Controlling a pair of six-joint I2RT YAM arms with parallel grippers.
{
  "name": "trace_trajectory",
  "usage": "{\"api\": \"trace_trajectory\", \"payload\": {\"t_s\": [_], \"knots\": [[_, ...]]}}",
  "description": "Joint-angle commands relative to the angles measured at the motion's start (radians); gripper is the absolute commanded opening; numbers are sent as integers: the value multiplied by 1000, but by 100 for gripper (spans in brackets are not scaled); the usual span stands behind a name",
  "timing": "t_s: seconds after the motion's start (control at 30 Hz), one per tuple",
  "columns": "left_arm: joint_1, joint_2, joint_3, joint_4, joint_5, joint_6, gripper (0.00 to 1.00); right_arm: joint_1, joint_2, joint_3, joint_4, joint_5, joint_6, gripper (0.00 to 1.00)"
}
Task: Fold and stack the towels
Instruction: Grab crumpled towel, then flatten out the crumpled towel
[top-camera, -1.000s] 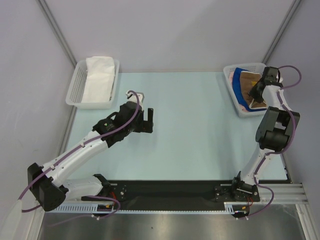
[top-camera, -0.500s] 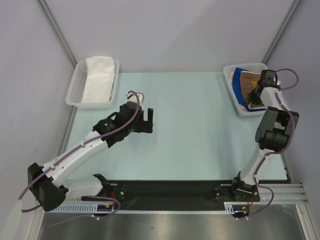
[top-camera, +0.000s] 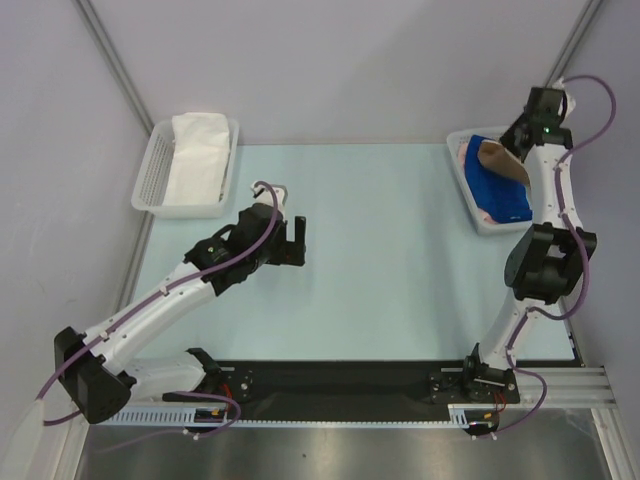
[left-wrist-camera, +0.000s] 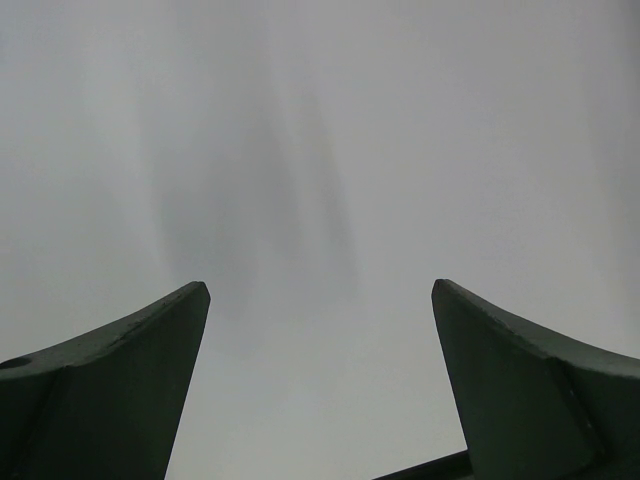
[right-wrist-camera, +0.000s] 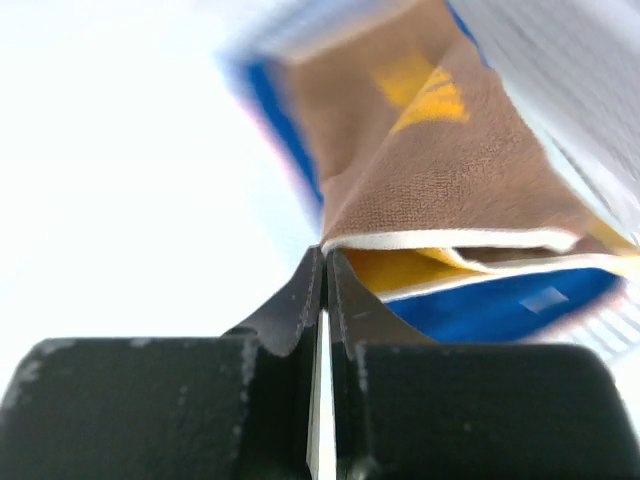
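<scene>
Pale grey walls (top-camera: 330, 70) close in a light green bench (top-camera: 390, 260) where two robot arms work from the near edge. At the far right corner, the right gripper (top-camera: 514, 143) is pressed together on a corner of the brown towel (top-camera: 499, 160), holding it above the right basket (top-camera: 470, 216). From the top view the towel hangs from the gripper as a small tilted flap, its lower part over the blue towel (top-camera: 503, 192), which lies flat in the basket just below the gripper. A strip of pink towel (top-camera: 464, 153) shows at the basket's far left edge, beside the blue one. On the wrist view, the right gripper (right-wrist-camera: 323, 256) shows its fingers (right-wrist-camera: 292, 300) closed with only a hairline gap, the brown towel (right-wrist-camera: 450, 180) starting right at their tips and spreading away to the right, a yellow print (right-wrist-camera: 430, 95) on its face and a yellow underside at the fold. Beneath it lies the blue towel (right-wrist-camera: 495, 305). Mid-bench on the left, the left gripper (top-camera: 293, 240) is spread wide and holds nothing; its own view shows the left gripper (left-wrist-camera: 320, 290) over bare, blurred surface. Beyond it and to its left, well apart, a white towel (top-camera: 195, 155) lies in the left basket (top-camera: 148, 188) at the bench's far left corner.
</scene>
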Motion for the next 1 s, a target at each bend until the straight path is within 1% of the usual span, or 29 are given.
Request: {"api": "trace_trajectory", "payload": {"t_s": [0.0, 0.03, 0.07, 0.1, 0.2, 0.23, 0.27, 0.3, 0.4, 0.53, 0.6, 0.67, 0.77, 0.8, 0.87, 0.9, 0.93, 0.97], "knots": [[4, -43, 10, 10, -36, -10, 100, 133, -110, 263, -68, -4, -39, 0], [4, -49, 8, 11, -45, -10, 100, 200, -120, 342, -109, 22, -56, 0], [4, -54, 8, 11, -48, -10, 100, 228, -128, 342, -126, 31, -56, 0], [4, -57, 7, 10, -51, -10, 100, 266, -142, 380, -148, 54, -71, 0], [4, -75, 8, 11, -68, -9, 100, 403, -250, 347, -121, 106, -105, 0], [4, -80, 8, 10, -76, -9, 100, 429, -281, 294, -78, 150, -127, 0], [4, -84, 8, 10, -80, -7, 100, 449, -307, 267, -62, 160, -130, 0], [4, -92, 8, 10, -85, -7, 100, 472, -344, 257, -56, 131, -127, 0], [4, -101, 19, 3, -96, -9, 100, 529, -393, 247, -62, 131, -131, 0], [4, -115, 25, 3, -91, -16, 100, 567, -430, 207, -74, 113, -130, 0], [4, -120, 23, 3, -93, -22, 100, 578, -445, 137, -56, 105, -116, 0], [4, -123, 28, 3, -90, -27, 100, 616, -444, 94, -62, 79, -107, 0], [4, -127, 33, -3, -93, -30, 100, 688, -441, -1, -29, 99, -102, 0], [4, -129, 31, -1, -93, -32, 100, 695, -438, -44, -6, 93, -96, 0], [4, -127, 30, -1, -90, -35, 100, 696, -404, -67, -16, 55, -67, 0], [4, -123, 28, 0, -78, -36, 100, 701, -400, -125, -2, 41, -46, 0], [4, -117, 25, 2, -73, -42, 100, 702, -398, -163, 10, 42, -35, 2], [4, -113, 20, 10, -67, -48, 100, 690, -392, -216, 27, 48, -21, 7]]}}
